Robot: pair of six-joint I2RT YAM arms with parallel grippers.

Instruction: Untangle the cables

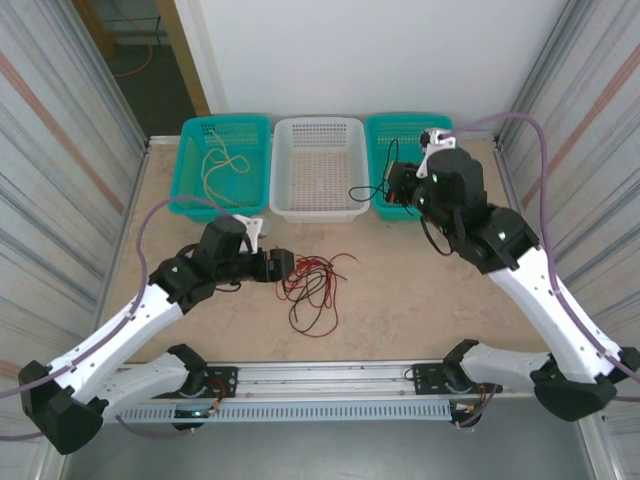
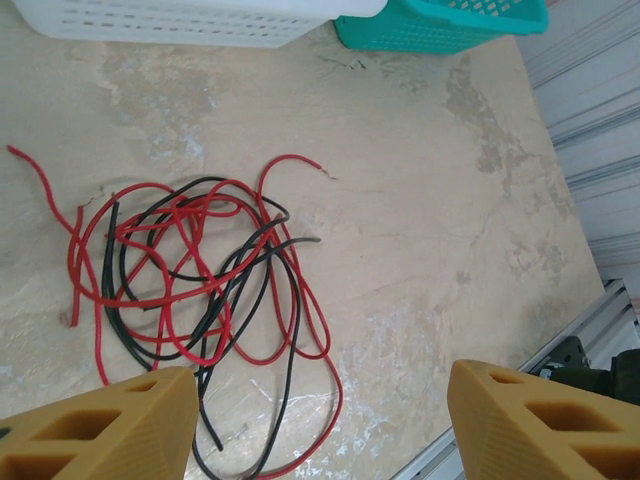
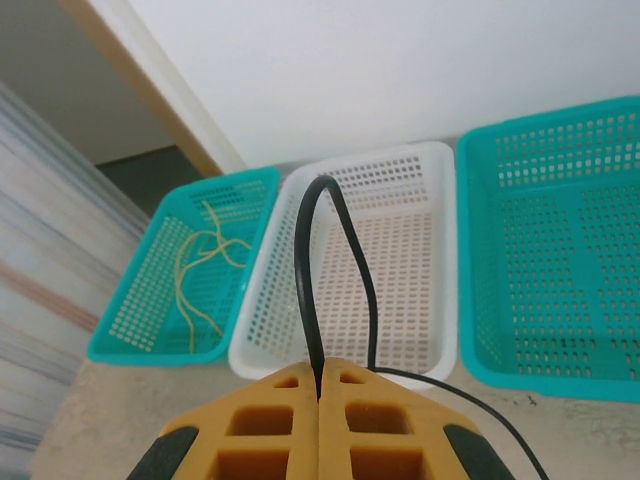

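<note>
The left gripper (image 2: 322, 405) is hovering, fingers apart, over the tangled red and black cables (image 2: 200, 285) on the table (image 2: 430, 200). The right gripper (image 3: 320, 385) is clamping a black cable (image 3: 305, 260) near the white basket (image 3: 430, 250). A yellow cable (image 1: 222, 165) is lying in the left teal basket (image 1: 186, 170).

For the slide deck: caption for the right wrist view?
Right gripper shut on a black cable, facing the white basket.

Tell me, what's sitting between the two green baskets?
A white basket sits between the left teal basket and right teal basket, seen in the top view.
</note>
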